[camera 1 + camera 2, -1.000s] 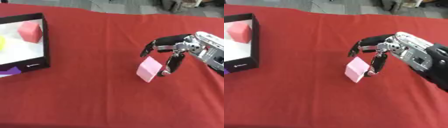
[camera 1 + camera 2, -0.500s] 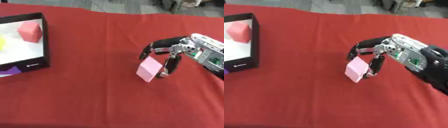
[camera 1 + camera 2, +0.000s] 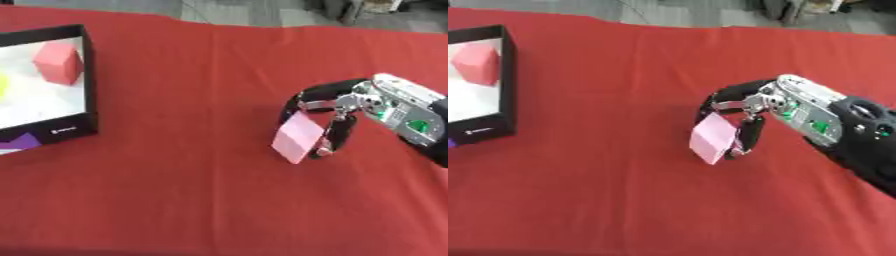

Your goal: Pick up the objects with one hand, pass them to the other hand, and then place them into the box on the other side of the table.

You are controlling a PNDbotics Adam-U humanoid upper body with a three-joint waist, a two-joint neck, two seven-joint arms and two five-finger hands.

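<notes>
The right hand [image 3: 350, 107] has its fingers [image 3: 337, 135] curled around the pink block [image 3: 297, 136], so the handover and the box [image 3: 70, 131] remain.

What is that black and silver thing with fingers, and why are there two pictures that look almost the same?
That is a robot's right hand, steered by a person. Both pictures come from two camera eyes in the robot's head, looking down, so they nearly match. The table has a red cloth. The hand's fingers and thumb curl around a pale pink block. On the left sits a black box with a white inside; a red block lies in it, and something yellow shows at its edge. The other hand is out of sight.
</notes>
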